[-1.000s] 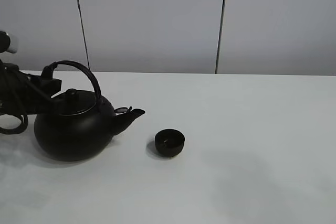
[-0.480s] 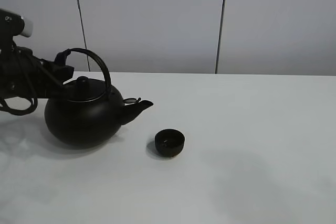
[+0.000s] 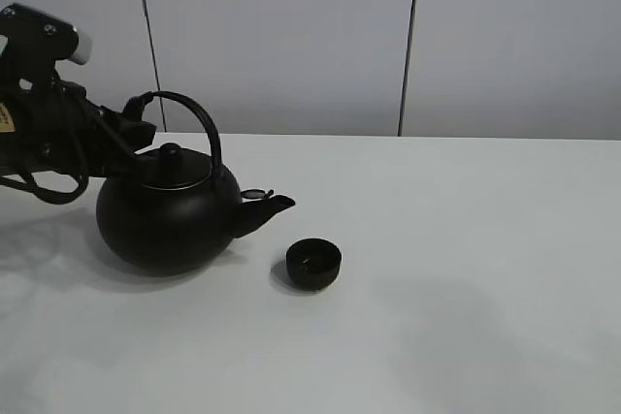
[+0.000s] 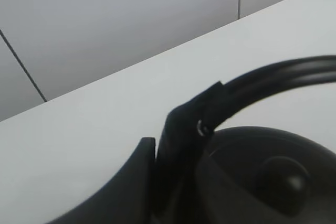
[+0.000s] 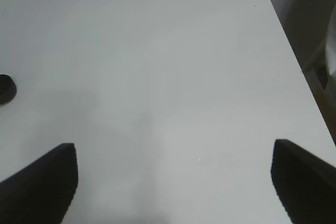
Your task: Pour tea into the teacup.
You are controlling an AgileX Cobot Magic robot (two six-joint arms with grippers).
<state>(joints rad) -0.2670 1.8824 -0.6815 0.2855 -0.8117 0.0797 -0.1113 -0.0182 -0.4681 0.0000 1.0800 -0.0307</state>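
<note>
The left end effector [image 3: 136, 121] clenches the kettle [image 3: 170, 225] by its handle, spout aimed at the teacup [image 3: 313, 263] on the counter [image 3: 466, 269]. The right end effector [image 5: 173, 177] gapes, released.

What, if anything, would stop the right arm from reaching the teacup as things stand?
Probably nothing, so likely yes. The right gripper is open and empty, with only bare table between it and the teacup. The kettle, held by the left gripper, is on the cup's other side.
</note>
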